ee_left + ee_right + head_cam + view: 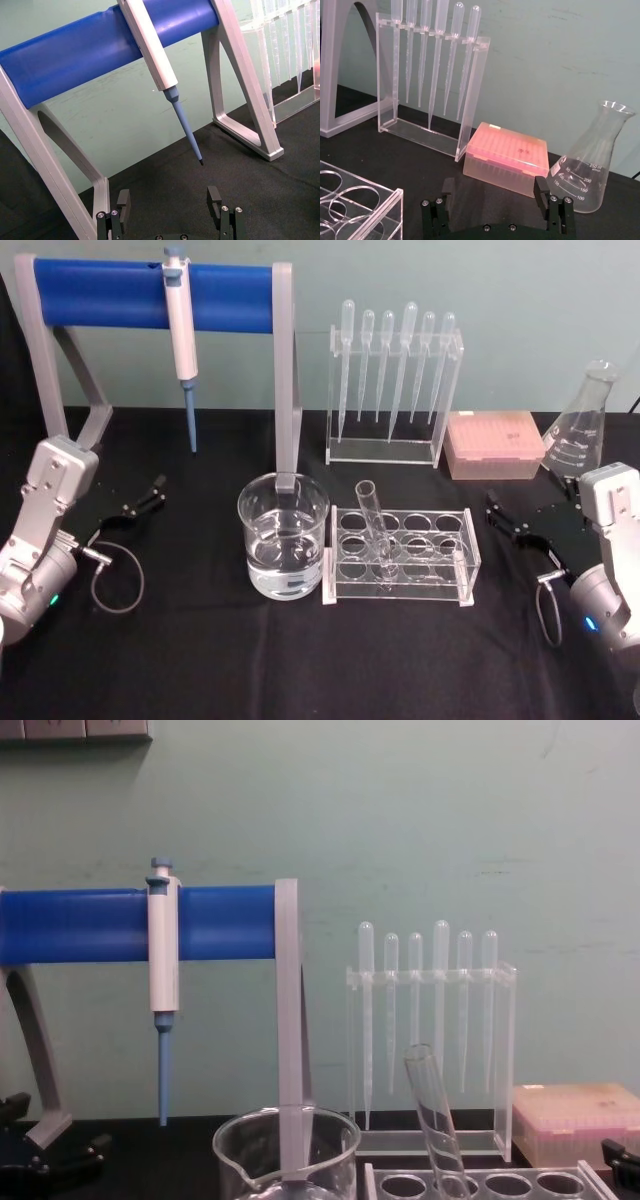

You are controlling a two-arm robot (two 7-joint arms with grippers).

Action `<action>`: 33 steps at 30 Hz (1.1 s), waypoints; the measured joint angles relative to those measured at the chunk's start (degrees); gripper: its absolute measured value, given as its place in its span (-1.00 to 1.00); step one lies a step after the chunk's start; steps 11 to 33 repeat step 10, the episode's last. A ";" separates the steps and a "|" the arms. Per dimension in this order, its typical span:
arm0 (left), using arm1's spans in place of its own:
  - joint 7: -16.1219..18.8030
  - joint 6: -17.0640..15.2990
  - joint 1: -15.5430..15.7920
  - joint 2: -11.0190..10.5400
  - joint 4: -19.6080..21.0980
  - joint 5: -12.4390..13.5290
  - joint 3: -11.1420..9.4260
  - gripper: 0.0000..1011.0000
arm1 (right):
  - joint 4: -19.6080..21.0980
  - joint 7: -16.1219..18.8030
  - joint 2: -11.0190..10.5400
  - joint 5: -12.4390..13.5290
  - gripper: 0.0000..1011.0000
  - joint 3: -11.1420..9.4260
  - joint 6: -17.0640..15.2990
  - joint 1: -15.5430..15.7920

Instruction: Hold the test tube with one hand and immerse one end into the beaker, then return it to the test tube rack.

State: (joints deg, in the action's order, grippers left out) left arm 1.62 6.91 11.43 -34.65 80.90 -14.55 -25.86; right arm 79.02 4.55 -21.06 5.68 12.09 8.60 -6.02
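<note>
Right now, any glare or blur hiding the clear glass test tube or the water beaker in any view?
Head view: the clear glass test tube leans in its clear acrylic rack, faint against it but traceable; the wide glass beaker shows its waterline, with only mild highlights. Chest view: the tube is sharp against the green wall; the beaker is cropped at the bottom edge.

Even, bright overhead light; soft glare glints on the beaker (pixel 283 533) rim at 6 o'clock; black worktop (pixel 200 660) swallows shadows; focus sharp.

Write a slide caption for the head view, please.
Test tube leans in its rack beside the beaker; both grippers, left and right, wait open.
</note>
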 joint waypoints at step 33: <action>0.00 0.00 0.00 0.00 0.00 0.00 0.00 0.98 | 0.14 0.03 -0.13 0.05 0.98 0.02 0.05 0.05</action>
